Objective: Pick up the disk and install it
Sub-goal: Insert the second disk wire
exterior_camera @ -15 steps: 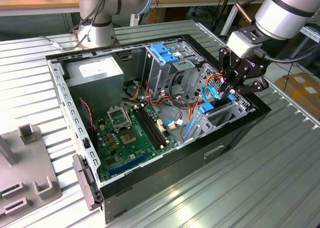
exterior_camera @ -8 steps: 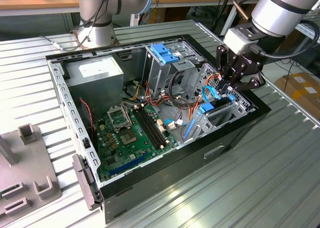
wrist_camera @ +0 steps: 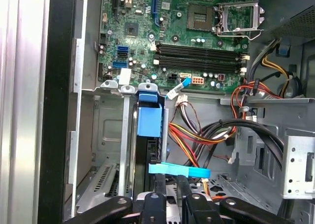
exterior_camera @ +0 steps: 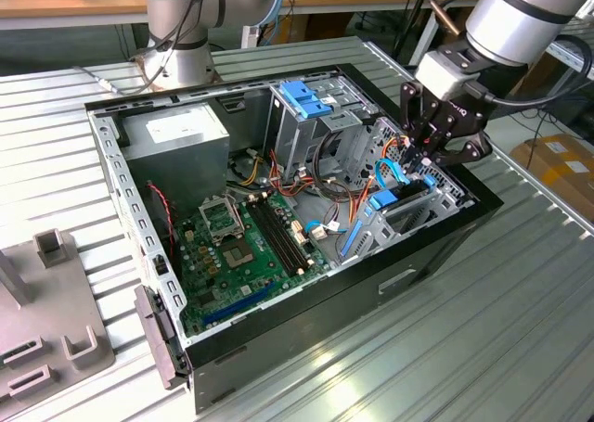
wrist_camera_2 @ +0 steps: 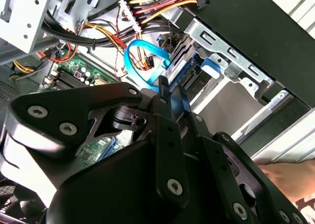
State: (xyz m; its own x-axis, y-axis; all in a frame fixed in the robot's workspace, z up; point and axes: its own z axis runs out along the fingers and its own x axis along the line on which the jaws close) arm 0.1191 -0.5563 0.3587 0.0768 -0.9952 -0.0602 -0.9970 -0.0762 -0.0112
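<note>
The gripper [exterior_camera: 419,167] hangs at the far-right corner of the open computer case [exterior_camera: 278,362], down in the drive cage. In the first wrist view it sits [wrist_camera: 171,177] right at the end of the disk [wrist_camera: 148,120], with a flat blue cable [wrist_camera: 179,170] crossing just past its tip. Honestly can't tell if it's clamped on anything.

The disk stands on edge in its slot in the cage, blue plastic end toward the green motherboard [exterior_camera: 246,246].

The case sits on a ribbed metal table [exterior_camera: 483,348], with a grey fixture plate [exterior_camera: 46,320] at the exterior view's near left. Another arm's base [exterior_camera: 176,42] stands on the far side. Past that there's a wooden bench [exterior_camera: 56,0], and a cardboard box [exterior_camera: 557,162] sits off to the exterior view's right.
</note>
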